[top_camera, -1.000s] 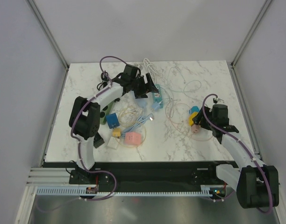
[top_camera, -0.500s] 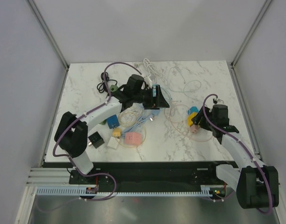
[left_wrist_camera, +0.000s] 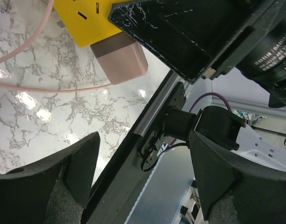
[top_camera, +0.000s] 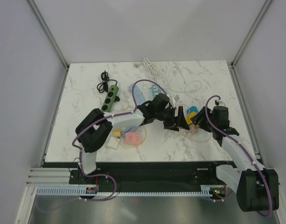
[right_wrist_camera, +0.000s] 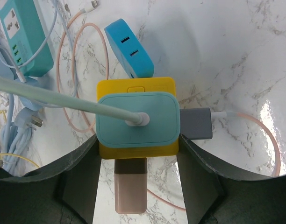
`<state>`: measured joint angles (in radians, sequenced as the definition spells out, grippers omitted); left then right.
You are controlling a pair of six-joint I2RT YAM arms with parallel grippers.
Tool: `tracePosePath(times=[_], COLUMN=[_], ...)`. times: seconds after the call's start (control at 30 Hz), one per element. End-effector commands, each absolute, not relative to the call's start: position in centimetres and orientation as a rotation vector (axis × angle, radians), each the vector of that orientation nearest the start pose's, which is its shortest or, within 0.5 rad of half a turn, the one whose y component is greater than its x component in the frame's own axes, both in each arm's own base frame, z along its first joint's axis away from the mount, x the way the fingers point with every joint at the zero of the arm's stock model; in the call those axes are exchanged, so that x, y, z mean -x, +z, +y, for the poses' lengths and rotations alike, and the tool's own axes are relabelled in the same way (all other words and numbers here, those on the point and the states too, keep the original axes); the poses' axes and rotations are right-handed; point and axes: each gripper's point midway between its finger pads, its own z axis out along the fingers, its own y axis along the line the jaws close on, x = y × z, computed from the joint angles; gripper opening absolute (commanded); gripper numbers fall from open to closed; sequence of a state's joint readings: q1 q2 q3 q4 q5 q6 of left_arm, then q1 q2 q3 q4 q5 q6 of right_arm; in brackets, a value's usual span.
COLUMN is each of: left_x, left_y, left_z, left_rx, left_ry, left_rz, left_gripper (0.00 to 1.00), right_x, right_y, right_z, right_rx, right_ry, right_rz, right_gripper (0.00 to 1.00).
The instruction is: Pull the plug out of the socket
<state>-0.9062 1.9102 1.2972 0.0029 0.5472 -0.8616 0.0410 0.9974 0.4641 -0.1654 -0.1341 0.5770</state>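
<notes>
Nothing is unplugged yet, as far as I can judge. My right gripper (right_wrist_camera: 137, 140) has its fingers against opposite sides of the yellow socket (right_wrist_camera: 115, 86), clamping it near the table's right side. The teal plug (right_wrist_camera: 137, 119) sits fully seated on the socket's top face, its pale cable running off to the upper left. A pink plug (right_wrist_camera: 130, 186) and a grey adapter (right_wrist_camera: 196, 123) are also pushed into the socket's sides.

My left gripper (left_wrist_camera: 144, 140) is spread wide and holds nothing. In the top view it is just beside the socket, pointing at it. What remains is the real work: closing on a plug and drawing it out while the right side braces the cube.

The cell is plain grey panels around a white marble table (top_camera: 213, 79), glossy with light glare. It is cluttered — a green strip (top_camera: 110, 97) at upper left, a teal strip (right_wrist_camera: 21, 37), a blue adapter (right_wrist_camera: 129, 46) just behind the socket, and loops of pink cable (left_wrist_camera: 45, 88) around it.
</notes>
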Motion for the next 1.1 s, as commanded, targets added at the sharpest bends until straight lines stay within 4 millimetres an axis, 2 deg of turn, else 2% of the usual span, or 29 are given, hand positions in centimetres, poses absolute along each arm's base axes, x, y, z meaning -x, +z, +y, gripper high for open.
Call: tracePosePath(times=[0.0, 0.23, 0.57, 0.63, 0.83, 0.93, 0.97, 1.03, 1.07], left_x=[-22.2, -23.6, -24.4, -24.5, -24.6, -24.2, -24.2, -23.7, -23.6], left_y=[13.0, 12.0, 9.9, 9.8, 9.3, 9.6, 9.7, 9.7, 9.8], left_z=[-48.3, -50.1, -52.2, -52.4, -52.4, -52.3, -52.3, -52.1, -52.1], left_rx=[-0.34, -0.298, -0.296, -0.287, -0.274, -0.286, -0.294, -0.305, -0.31], left_ry=[-1.479, -1.464, -1.458, -1.452, -1.441, -1.462, -1.471, -1.49, -1.503], left_rz=[2.482, 2.491, 2.551, 2.558, 2.567, 2.566, 2.56, 2.564, 2.557], left_gripper=[0.84, 0.8, 0.8, 0.76, 0.52, 0.35, 0.27, 0.2, 0.12], right_x=[-29.7, -29.5, -29.3, -29.2, -29.1, -29.1, -29.0, -29.2, -29.3], right_y=[10.5, 10.6, 10.9, 10.9, 10.8, 10.7, 10.5, 10.8, 10.9], right_z=[6.7, 6.9, 7.3, 7.4, 7.5, 7.0, 6.9, 6.3, 6.1], right_rx=[-0.558, -0.584, -0.602, -0.613, -0.644, -0.668, -0.685, -0.705, -0.717], right_ry=[0.584, 0.607, 0.652, 0.659, 0.682, 0.659, 0.651, 0.628, 0.63], right_rz=[2.119, 2.11, 2.1, 2.094, 2.084, 2.063, 2.057, 2.012, 1.985], right_gripper=[0.0, 0.0, 0.0, 0.0, 0.0, 0.0, 0.0, 0.0, 0.0])
